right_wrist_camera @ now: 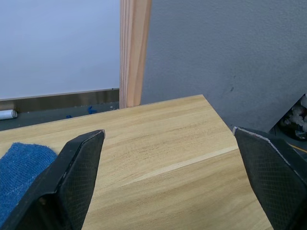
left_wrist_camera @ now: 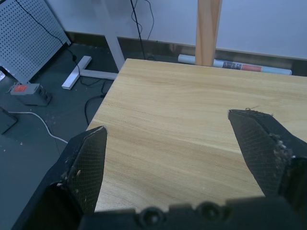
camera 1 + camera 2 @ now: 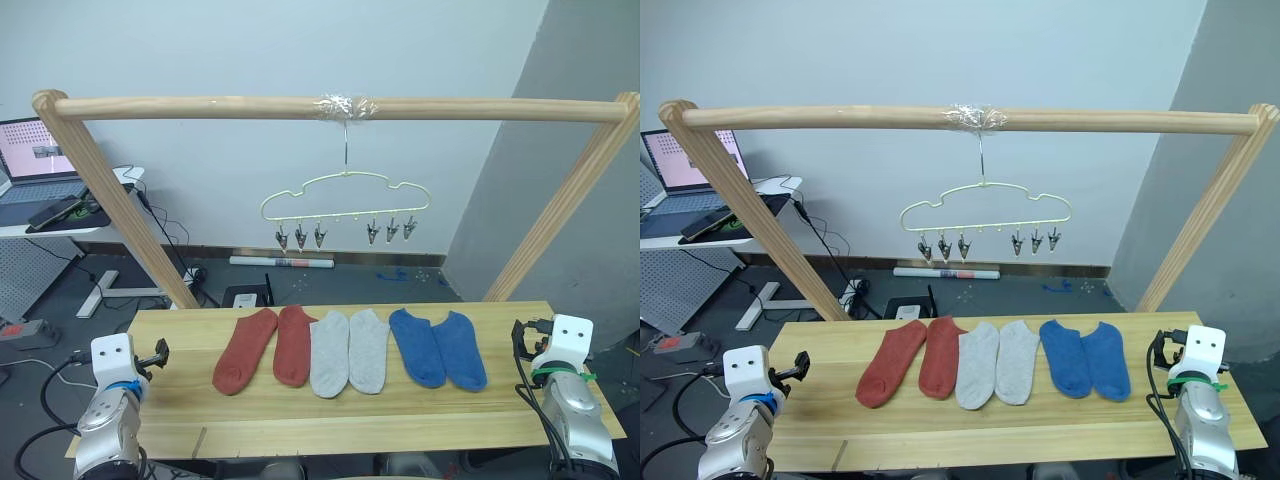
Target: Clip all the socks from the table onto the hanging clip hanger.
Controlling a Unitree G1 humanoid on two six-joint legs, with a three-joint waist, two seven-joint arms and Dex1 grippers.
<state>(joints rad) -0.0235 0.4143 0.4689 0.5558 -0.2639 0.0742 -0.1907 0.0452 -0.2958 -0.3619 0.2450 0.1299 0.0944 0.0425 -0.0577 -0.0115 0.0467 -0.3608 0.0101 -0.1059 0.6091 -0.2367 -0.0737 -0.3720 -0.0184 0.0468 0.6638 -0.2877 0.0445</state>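
Fingers on both arms stand wide apart and hold nothing: the left gripper (image 2: 168,158) looks across bare planks at the left end of the counter, and the right gripper (image 1: 168,167) looks over the right end, where the cuff end of a blue sock shows at the edge of its view. From the head camera the left gripper (image 3: 150,355) sits low at the counter's left edge and the right gripper (image 3: 522,340) at its right edge, each well apart from the socks.

Six short knit ankle socks lie flat in a row across the middle of the wide counter of light wooden planks (image 3: 400,415), toes toward the robot: two rust-red socks (image 3: 268,348) on the left, two light grey socks (image 3: 348,352) in the centre, two blue socks (image 3: 437,348) on the right, neighbours touching or nearly so. Above and behind them, the thin pale-yellow wire clip hanger with a wavy outline (image 3: 345,198) hangs by its hook from a thick wooden pole (image 3: 330,107). Its small metal clips, three on the left and three on the right, all hang empty.

No sock is clipped, so the task looks to be at its very start. A sensible next move would be to reach for an outer sock with the nearer arm, pinch it near the cuff, and lift it to a clip. The likely hard part is that the hanger swings freely and a clip must be opened, which will probably need the second arm.
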